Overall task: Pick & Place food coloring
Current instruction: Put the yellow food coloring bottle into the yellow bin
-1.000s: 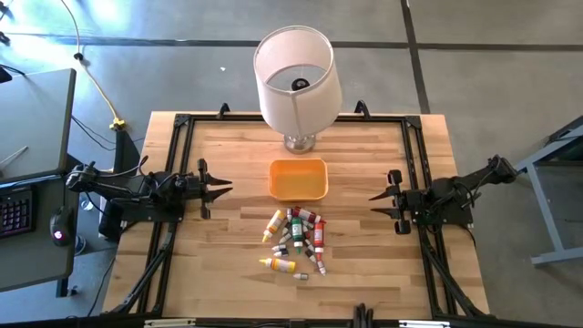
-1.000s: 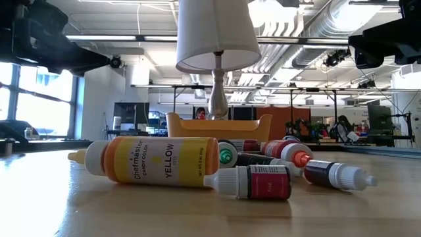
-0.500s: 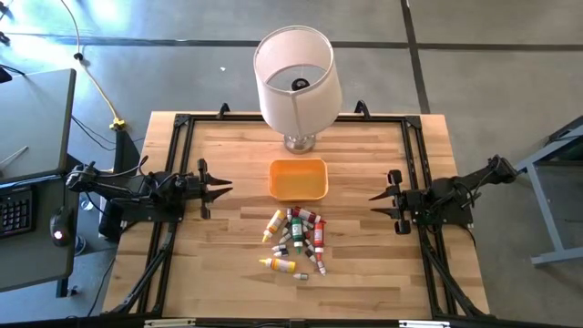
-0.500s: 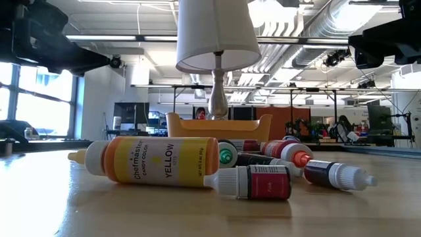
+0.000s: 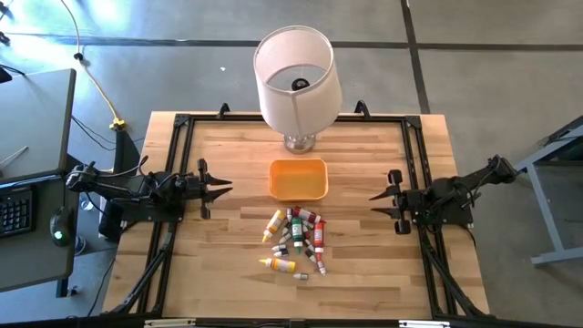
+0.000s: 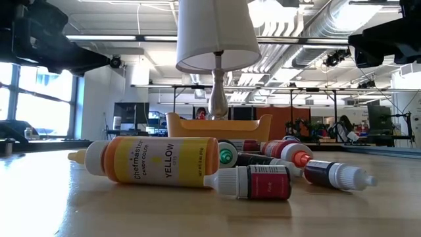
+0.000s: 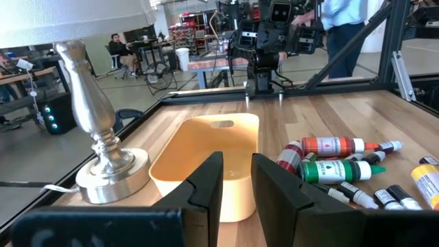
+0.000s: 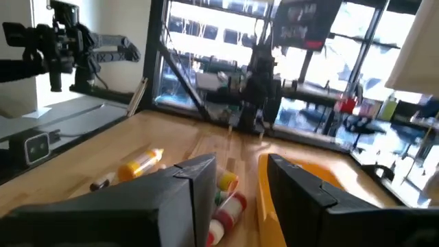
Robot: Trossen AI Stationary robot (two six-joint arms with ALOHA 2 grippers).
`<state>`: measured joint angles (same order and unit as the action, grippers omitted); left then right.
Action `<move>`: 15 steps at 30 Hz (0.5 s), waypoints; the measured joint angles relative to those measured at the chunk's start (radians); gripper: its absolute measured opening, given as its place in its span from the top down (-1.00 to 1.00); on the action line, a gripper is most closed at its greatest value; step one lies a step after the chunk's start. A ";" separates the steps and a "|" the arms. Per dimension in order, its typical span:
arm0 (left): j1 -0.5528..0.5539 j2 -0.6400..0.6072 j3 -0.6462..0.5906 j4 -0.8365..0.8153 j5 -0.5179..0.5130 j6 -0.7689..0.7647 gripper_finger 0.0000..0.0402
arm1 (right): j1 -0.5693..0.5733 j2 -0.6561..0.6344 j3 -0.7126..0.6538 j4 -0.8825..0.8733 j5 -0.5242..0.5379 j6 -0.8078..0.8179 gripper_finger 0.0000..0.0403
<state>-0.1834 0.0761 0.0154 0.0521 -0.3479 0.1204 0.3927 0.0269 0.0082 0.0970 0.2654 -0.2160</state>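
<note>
The little food coloring bottles (image 5: 297, 240) lie in a heap in the middle of the wooden surface (image 5: 228, 237), just near the orange tray (image 5: 299, 179). The left hand (image 5: 221, 189) waits at the left with its fingers almost together and nothing in them. The right hand (image 5: 378, 198) waits at the right, fingers a bit apart, also with nothing in them. The bottles are round and touching, so a grab could roll them away or bump the lamp (image 5: 293, 82). Behind is a big bright workshop.
</note>
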 joint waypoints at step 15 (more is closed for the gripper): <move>0.000 0.014 0.000 -0.032 0.263 -0.414 0.63 | 0.000 0.000 0.000 0.131 0.069 -0.062 0.38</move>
<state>-0.1837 0.0900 0.0154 0.0196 -0.0848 -0.2939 0.3927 0.0265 0.0082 0.2283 0.3343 -0.2784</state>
